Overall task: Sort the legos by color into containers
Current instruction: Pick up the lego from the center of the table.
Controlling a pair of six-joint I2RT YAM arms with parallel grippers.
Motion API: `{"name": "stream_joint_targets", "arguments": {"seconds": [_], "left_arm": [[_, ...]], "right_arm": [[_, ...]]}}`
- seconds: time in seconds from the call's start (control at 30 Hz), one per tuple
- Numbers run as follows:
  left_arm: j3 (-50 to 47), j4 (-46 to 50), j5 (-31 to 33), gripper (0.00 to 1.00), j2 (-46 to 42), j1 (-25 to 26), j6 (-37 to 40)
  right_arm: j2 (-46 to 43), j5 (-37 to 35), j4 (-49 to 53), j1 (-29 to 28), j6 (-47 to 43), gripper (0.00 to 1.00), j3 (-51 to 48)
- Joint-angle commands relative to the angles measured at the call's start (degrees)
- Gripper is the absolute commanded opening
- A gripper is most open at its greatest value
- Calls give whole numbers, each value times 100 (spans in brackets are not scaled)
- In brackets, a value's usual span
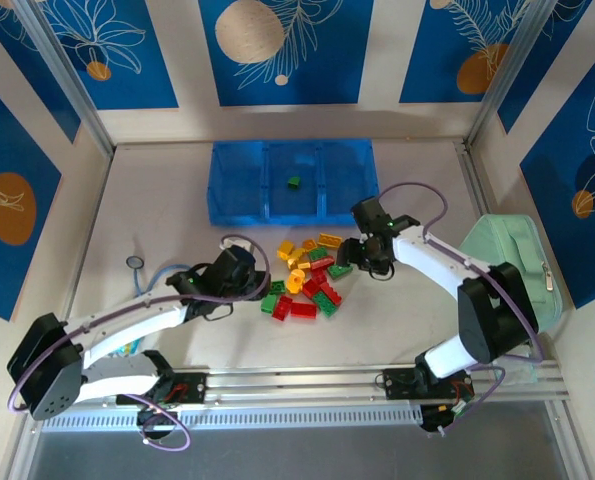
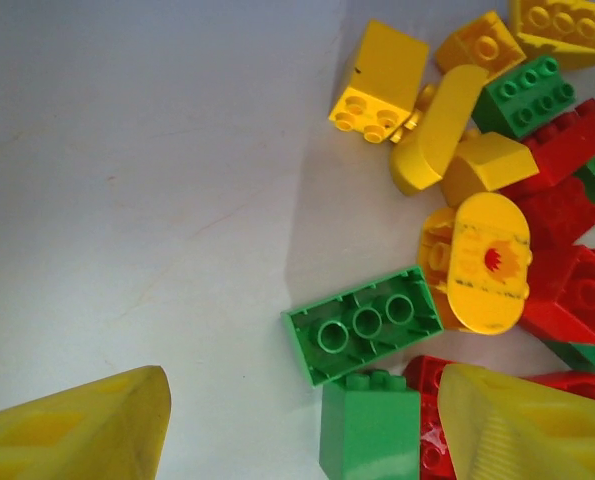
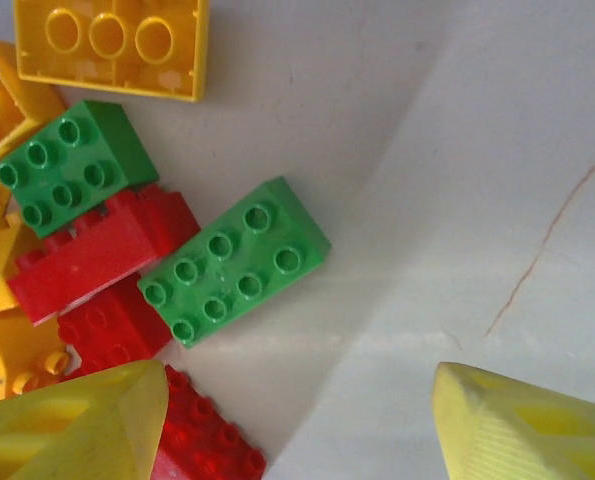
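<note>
The blue tray [image 1: 239, 182] stands at the back with three compartments; one green brick [image 1: 293, 183] lies in the middle one. A pile of red, green and yellow legos [image 1: 307, 278] lies mid-table. My left gripper [image 1: 249, 277] is open at the pile's left edge. In the left wrist view a green brick [image 2: 372, 428] sits between its fingers [image 2: 77, 430], below an upturned green brick [image 2: 365, 323]. My right gripper [image 1: 373, 256] is open at the pile's right edge. A green eight-stud brick [image 3: 232, 262] lies just ahead of it, and a red brick [image 3: 202, 440] is beside its left finger [image 3: 72, 420].
A mint-green zippered case [image 1: 512, 262] lies at the right, close to the right arm. A small round object with a blue cord [image 1: 149, 268] lies at the left. Walls close in the table on three sides.
</note>
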State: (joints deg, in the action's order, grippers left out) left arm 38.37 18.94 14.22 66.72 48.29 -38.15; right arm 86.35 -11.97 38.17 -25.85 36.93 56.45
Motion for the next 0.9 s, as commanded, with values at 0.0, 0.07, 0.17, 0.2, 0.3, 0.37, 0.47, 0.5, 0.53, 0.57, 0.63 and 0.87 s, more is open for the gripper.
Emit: {"name": "stream_joint_targets", "arguments": {"seconds": [0.0,0.07,0.17,0.2,0.3,0.37,0.47,0.5,0.53,0.57,0.63,0.87], "left_arm": [[-141,79,302,71,-97,99,-169],[-137,156,342,71,-123,148,-163],[-208,185,441,71,-221,233,-196],[-259,164,450,71,-265,253,-239],[-458,-40,434,71,-385,260,-305],[-527,-134,433,71,-383,260,-307],[-479,-105,431,71,-305,260,-242],[-444,-78,430,71,-278,260,-214],[-428,-58,435,71,-265,260,-199],[-428,-68,460,71,-248,260,-186],[-429,-72,499,71,-223,260,-180],[-429,-43,505,70,-230,261,-236]], "right_arm": [[209,-182,270,27,230,72,243],[308,-134,229,29,294,72,269],[480,-13,139,12,382,72,348],[546,10,138,3,422,72,394],[698,-24,155,-34,529,73,507],[773,-70,163,-43,593,73,558],[877,-101,114,-48,671,73,576],[915,-116,90,-59,690,73,593],[955,-130,65,-67,707,73,611],[1002,-139,42,-70,726,73,637],[1129,-124,7,-72,732,73,719],[1570,-16,-81,-205,727,73,981]]}}
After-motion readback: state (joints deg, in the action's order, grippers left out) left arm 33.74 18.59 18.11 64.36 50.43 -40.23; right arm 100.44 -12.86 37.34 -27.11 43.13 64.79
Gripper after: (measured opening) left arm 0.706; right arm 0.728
